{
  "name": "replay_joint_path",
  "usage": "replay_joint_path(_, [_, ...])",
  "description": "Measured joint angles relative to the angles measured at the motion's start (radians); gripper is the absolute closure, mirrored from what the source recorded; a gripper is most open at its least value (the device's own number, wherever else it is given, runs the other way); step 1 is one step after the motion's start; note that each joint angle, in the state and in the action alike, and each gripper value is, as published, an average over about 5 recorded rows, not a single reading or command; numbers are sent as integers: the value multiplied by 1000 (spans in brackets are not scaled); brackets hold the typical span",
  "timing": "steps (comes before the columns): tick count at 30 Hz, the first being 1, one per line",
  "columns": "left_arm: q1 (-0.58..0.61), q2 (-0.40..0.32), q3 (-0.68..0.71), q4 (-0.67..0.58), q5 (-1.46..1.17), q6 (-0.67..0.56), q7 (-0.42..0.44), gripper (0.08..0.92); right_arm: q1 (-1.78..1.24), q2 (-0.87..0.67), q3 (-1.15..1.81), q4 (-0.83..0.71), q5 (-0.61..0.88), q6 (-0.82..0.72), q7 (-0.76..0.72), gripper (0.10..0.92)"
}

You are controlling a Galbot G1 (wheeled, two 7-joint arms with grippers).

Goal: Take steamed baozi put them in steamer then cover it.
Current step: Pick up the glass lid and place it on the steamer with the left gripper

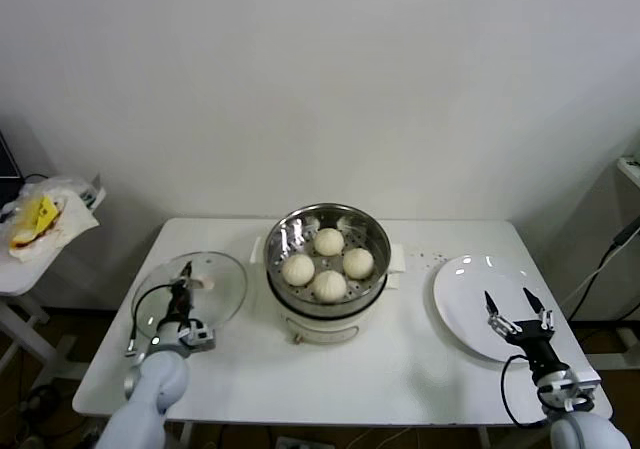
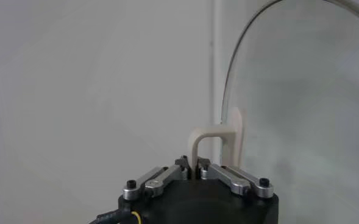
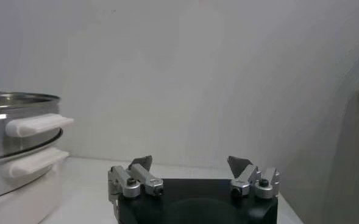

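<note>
All four baozi (image 1: 328,262) sit in the steamer (image 1: 372,227). Left gripper (image 1: 184,287) is pinched on the cover (image 1: 222,284) handle at 9 o'clock; lift it level, centre, then lower. Right gripper (image 1: 517,312) is wide open, empty, at 3 o'clock.

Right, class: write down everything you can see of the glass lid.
The cover is a round clear glass lid with a thin metal rim and a cream-white bar handle. It sits on the white table, left of the steamer and apart from it. The left tool is shut on the handle. The table shows through the glass.
</note>
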Motion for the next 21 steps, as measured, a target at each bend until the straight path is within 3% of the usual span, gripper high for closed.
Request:
replay_joint_path(13, [144,123,-20,-339,-41,171,-28,849,40,-40,-21,-33,-12,0,7,203])
replay_joint_path(21, [152,239,34,-532,-64,291,13,849,64,-63,-40,-54,-22,2,7,203])
